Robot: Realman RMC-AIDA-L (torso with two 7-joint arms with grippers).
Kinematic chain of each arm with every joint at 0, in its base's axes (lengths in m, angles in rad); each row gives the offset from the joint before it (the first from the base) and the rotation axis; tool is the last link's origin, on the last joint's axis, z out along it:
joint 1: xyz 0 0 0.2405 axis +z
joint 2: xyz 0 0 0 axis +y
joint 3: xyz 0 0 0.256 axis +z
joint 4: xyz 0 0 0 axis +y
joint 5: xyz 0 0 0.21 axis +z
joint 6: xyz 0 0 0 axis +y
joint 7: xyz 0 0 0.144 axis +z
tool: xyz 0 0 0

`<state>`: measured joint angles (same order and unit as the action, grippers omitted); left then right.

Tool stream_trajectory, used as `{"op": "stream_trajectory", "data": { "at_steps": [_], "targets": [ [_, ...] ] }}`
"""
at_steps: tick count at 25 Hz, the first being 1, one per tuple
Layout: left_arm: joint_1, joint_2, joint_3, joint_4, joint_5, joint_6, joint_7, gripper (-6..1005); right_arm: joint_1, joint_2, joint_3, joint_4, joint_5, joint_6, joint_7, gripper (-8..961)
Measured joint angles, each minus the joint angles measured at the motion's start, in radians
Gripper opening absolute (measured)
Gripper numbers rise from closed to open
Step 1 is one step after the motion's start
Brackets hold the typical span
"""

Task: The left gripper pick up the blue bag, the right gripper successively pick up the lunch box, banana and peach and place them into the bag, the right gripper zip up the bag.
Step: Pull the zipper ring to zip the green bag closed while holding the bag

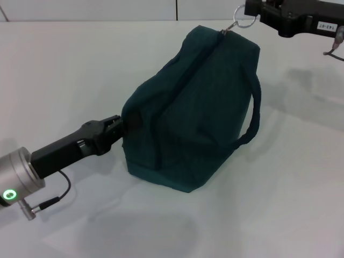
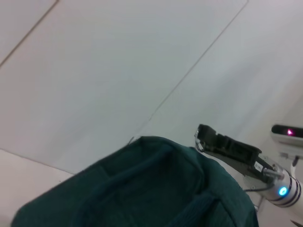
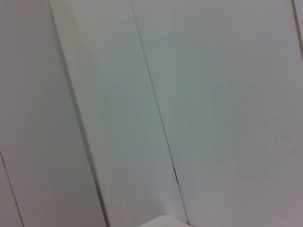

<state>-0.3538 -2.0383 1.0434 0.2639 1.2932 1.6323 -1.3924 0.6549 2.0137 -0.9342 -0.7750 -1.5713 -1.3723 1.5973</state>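
Observation:
The blue bag (image 1: 193, 107), a dark teal fabric bag with a strap, stands on the white table (image 1: 64, 70). Its top zipper line runs closed up to the far end. My left gripper (image 1: 125, 123) is shut on the fabric at the bag's near left end. My right gripper (image 1: 251, 15) is at the bag's far top corner, shut on the metal ring (image 1: 243, 21) of the zipper pull. The bag (image 2: 142, 189) and the right gripper (image 2: 222, 144) also show in the left wrist view. Lunch box, banana and peach are not in view.
The bag's strap (image 1: 253, 115) hangs in a loop on its right side. The table's back edge meets a white panelled wall (image 1: 107, 8). The right wrist view shows only wall panels (image 3: 189, 94).

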Motion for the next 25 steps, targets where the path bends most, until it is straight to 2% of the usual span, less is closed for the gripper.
{"op": "stream_trajectory", "data": {
  "at_steps": [9, 17, 23, 25],
  "targets": [
    [0.01, 0.013, -0.018, 0.002, -0.001, 0.005, -0.023, 47, -0.016, -0.001, 0.0, 0.002, 0.004, 0.015, -0.007, 6],
    [0.001, 0.006, -0.022, 0.003, -0.005, 0.011, -0.023, 48, -0.029, 0.0, 0.001, -0.001, 0.007, 0.005, -0.008, 6],
    [0.013, -0.01, -0.103, 0.004, -0.05, 0.014, -0.046, 169, -0.04, 0.001, 0.001, -0.001, 0.019, -0.018, -0.011, 6],
    [0.016, -0.01, -0.116, 0.011, -0.049, 0.016, -0.059, 245, -0.048, 0.0, 0.0, 0.002, 0.036, -0.029, -0.018, 6]
  ]
}}
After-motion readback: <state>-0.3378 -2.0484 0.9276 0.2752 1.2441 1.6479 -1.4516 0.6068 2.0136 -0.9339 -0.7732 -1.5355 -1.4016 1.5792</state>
